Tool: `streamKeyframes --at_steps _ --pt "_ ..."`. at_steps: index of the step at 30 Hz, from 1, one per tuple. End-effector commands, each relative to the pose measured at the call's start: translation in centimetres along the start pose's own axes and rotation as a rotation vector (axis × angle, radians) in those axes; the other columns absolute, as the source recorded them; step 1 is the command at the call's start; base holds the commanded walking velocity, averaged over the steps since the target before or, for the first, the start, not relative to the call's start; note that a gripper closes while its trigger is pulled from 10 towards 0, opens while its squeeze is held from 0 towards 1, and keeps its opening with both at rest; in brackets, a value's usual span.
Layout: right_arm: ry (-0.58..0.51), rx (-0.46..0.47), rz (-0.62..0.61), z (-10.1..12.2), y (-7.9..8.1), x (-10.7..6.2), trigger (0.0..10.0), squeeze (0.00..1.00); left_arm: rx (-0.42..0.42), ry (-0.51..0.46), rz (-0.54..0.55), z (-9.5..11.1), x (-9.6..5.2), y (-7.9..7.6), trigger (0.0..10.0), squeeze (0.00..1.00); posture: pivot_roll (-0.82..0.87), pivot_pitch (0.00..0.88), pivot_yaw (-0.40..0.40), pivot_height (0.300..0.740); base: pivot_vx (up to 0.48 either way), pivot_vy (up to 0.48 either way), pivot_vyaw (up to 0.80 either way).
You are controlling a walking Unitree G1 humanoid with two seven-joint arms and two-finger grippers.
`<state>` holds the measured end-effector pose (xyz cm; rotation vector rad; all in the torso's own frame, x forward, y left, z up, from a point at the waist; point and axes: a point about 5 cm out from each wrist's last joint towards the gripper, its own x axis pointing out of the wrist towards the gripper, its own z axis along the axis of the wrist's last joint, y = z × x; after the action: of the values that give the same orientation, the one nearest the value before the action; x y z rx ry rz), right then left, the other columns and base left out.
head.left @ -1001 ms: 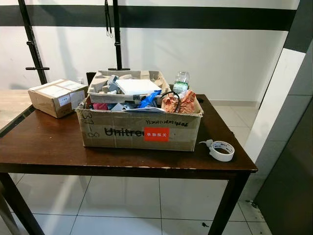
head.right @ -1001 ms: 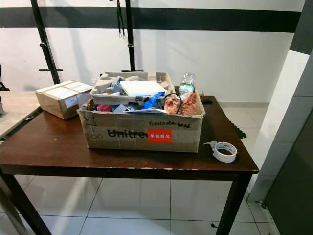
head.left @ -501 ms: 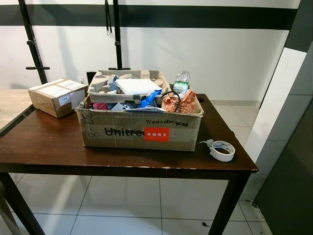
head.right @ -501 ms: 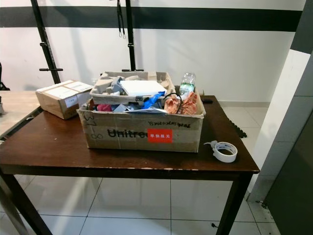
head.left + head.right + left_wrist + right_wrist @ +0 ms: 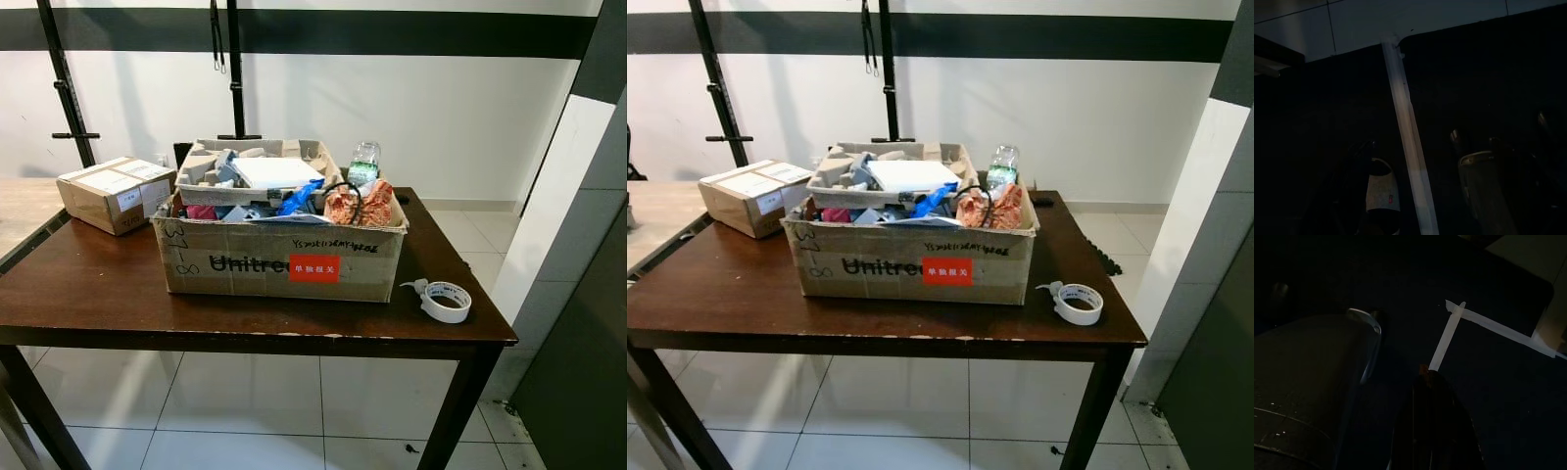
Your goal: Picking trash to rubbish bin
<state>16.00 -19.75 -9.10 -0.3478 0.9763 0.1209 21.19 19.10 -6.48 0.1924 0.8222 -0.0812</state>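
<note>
An open cardboard box (image 5: pixel 279 259) with a red label stands mid-table, heaped with trash: an orange crumpled wrapper (image 5: pixel 359 204), blue scraps (image 5: pixel 297 198), white paper (image 5: pixel 275 172) and grey pulp trays (image 5: pixel 201 164). A clear plastic bottle (image 5: pixel 363 163) stands in it at the back. A roll of white tape (image 5: pixel 444 301) lies at the table's right front. My right gripper (image 5: pixel 1425 374) hangs low in the dark over a mat, its black fingers shut with nothing between them. My left arm hangs idle too, over a dark mat with a pale tape strip (image 5: pixel 1408 142).
The dark wooden table (image 5: pixel 88 294) also carries a small sealed carton (image 5: pixel 116 194) at its back left. Black stand poles (image 5: pixel 233 69) rise behind it, and white tiled floor (image 5: pixel 235 411) lies below. A slipper lies on the mat in the left wrist view.
</note>
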Motion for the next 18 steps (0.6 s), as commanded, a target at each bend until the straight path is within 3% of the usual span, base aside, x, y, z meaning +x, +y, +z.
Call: streamKeyframes --at_steps 1,11,13,14,15,18 --pt "0.04 -0.004 0.006 -1.13 0.07 -0.22 10.0 0.0 0.02 0.022 0.0 -0.6 -0.13 0.09 10.0 0.0 -0.08 0.104 -0.004 0.74 0.0 0.0 0.0" --pt "0.036 0.044 0.002 -1.0 0.25 -0.18 10.0 0.0 0.014 0.022 0.0 -0.55 -0.12 0.13 10.0 0.0 -0.08 0.102 0.0 0.74 0.0 0.0 0.0" --pt "0.032 0.206 -0.005 -0.68 0.09 -0.09 10.0 0.0 -0.002 0.018 0.0 -0.44 -0.08 0.12 10.0 0.0 -0.08 0.102 -0.001 0.74 0.0 0.0 0.0" --pt "0.032 0.206 -0.005 -0.68 0.09 -0.09 10.0 0.0 -0.002 0.018 0.0 -0.44 -0.08 0.12 10.0 0.0 -0.08 0.102 -0.001 0.74 0.0 0.0 0.0" --pt "0.03 0.364 -0.026 -0.56 -0.39 -0.04 10.0 0.0 -0.008 0.014 -0.002 -0.34 -0.05 0.06 10.0 0.0 -0.08 0.101 -0.003 0.74 0.0 0.0 0.0" --pt "0.029 0.435 -0.025 -0.63 -0.54 -0.05 10.0 0.0 -0.009 0.014 -0.005 -0.29 -0.03 -0.06 10.0 0.0 -0.09 0.102 -0.003 0.74 0.0 0.0 0.0"
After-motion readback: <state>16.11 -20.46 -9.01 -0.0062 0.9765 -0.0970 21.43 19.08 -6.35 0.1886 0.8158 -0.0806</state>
